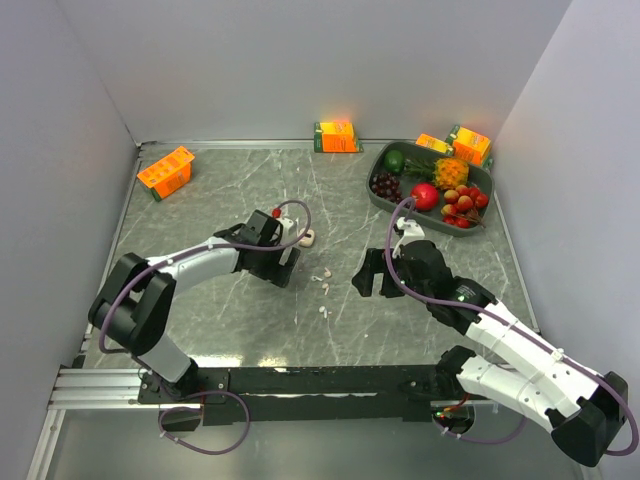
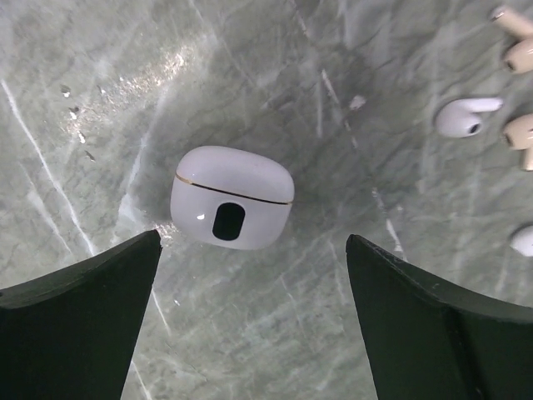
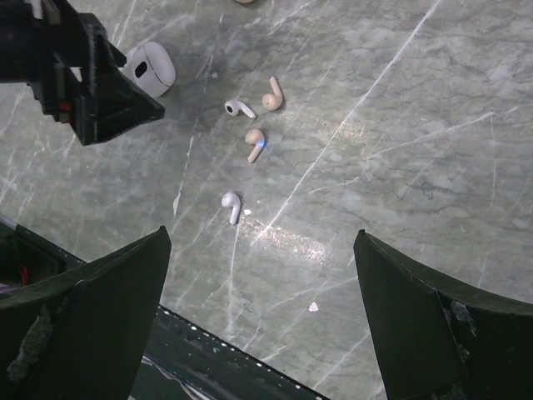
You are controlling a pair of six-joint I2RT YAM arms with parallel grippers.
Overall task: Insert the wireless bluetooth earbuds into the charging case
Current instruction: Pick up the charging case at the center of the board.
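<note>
Far left, at ten o'clock on the grey marbled table (image 1: 230,190), an orange carton (image 1: 165,170) lies flat. Next, the left gripper (image 2: 254,242): jaws spread wide, nothing in them. A glossy white rounded charging case (image 2: 231,197), closed, lies on the table just off its tips, untouched. At five o'clock from the case, four tiny white and pale-beige plastic earbuds (image 3: 255,143) lie loose in a small scatter near the middle of the table, none in the case. Right of them the right gripper (image 3: 262,242) is gaping too, empty. At one o'clock sits a dark grey tray (image 1: 378,198) of toy fruit.
</note>
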